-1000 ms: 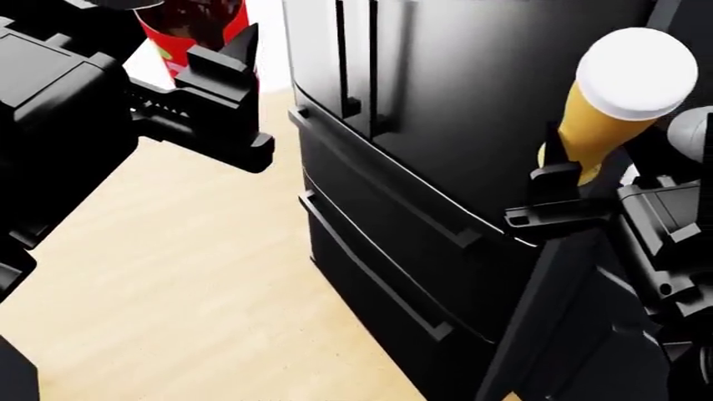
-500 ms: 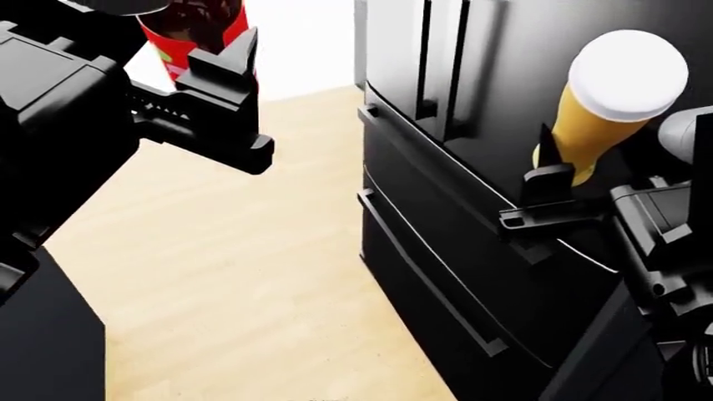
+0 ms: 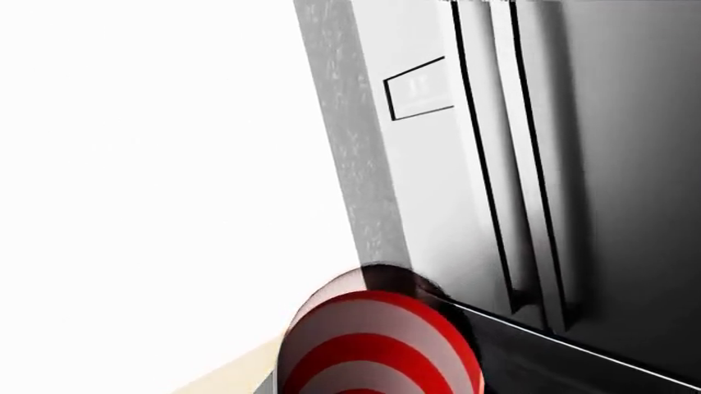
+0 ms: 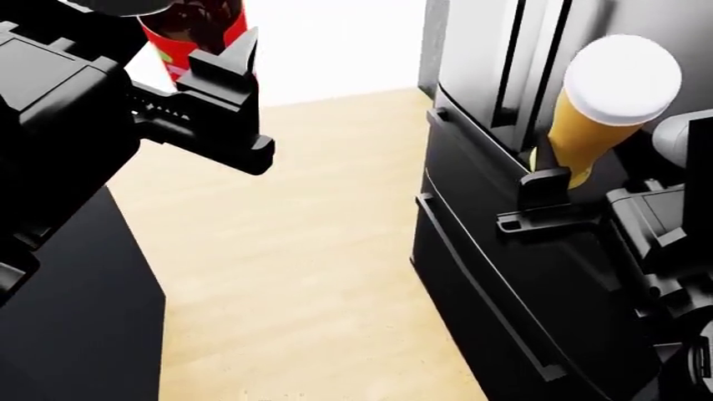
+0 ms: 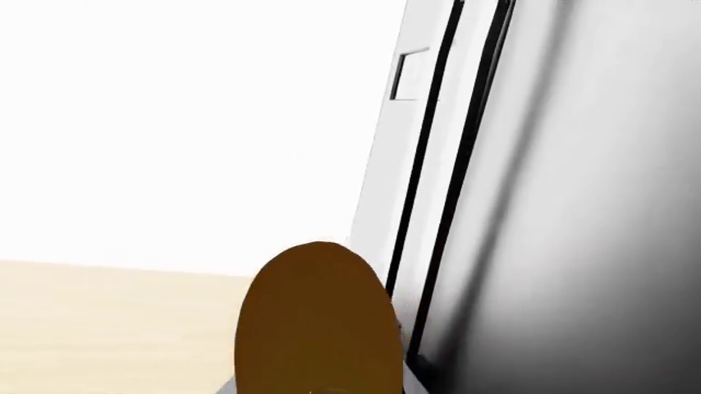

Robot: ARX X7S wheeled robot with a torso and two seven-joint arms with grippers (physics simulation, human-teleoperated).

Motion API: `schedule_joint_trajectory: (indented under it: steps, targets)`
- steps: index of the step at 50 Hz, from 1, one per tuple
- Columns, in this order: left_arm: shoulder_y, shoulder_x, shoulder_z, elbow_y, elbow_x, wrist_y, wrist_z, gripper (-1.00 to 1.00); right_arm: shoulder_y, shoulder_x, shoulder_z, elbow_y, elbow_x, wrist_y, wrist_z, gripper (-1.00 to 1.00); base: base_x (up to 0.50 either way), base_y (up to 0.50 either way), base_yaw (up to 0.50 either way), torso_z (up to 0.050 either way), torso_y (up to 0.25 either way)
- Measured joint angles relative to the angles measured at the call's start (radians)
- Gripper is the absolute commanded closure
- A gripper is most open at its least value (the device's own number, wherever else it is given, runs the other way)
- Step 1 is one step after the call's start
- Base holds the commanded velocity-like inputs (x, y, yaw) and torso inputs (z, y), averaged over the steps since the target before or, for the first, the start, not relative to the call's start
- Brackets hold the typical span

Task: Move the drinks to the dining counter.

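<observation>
Below me runs a pale wooden floor (image 4: 300, 251), its planks stretching away to a bright white wall (image 4: 334, 42) at the far side. On my right stands a tall refrigerator (image 4: 490, 251), dark and glossy, with long vertical door handles above and two drawer fronts with bar handles below; its side panel (image 3: 362, 164) reads grey and speckled. At my near left a black slab (image 4: 78, 334) covers the floor's corner.

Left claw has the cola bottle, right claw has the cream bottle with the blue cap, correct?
Not quite. The left claw does hold the cola bottle, but the head view shows the right claw holding the glass of beer, amber with white foam, not a cream bottle.
</observation>
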Motion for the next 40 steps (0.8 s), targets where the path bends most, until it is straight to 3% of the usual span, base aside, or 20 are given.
schedule_joint_trajectory:
  steps: [40]
  targets:
    - [-0.001,-0.008,0.009,0.003,0.007,0.011,0.009,1.00,0.009,-0.003,-0.026,0.002,-0.001,-0.006,-0.003,1.00,0.00,0.00,0.50,0.000,0.001]
